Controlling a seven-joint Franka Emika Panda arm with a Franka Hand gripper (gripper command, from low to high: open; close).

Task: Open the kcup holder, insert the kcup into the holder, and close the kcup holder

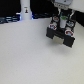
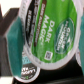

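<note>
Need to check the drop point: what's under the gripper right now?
In the exterior view the gripper hangs over the black kcup holder. The wrist view is filled by the green-topped kcup, which covers the slots below, so I cannot tell if they are free.

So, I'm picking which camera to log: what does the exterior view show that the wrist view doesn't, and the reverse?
Only the exterior view shows the tall white bottle-shaped thing and the scene as a whole. Only the wrist view shows the kcup close up, its green top reading "Dark Magic". Both appear to show black parts of the kcup holder.
</note>
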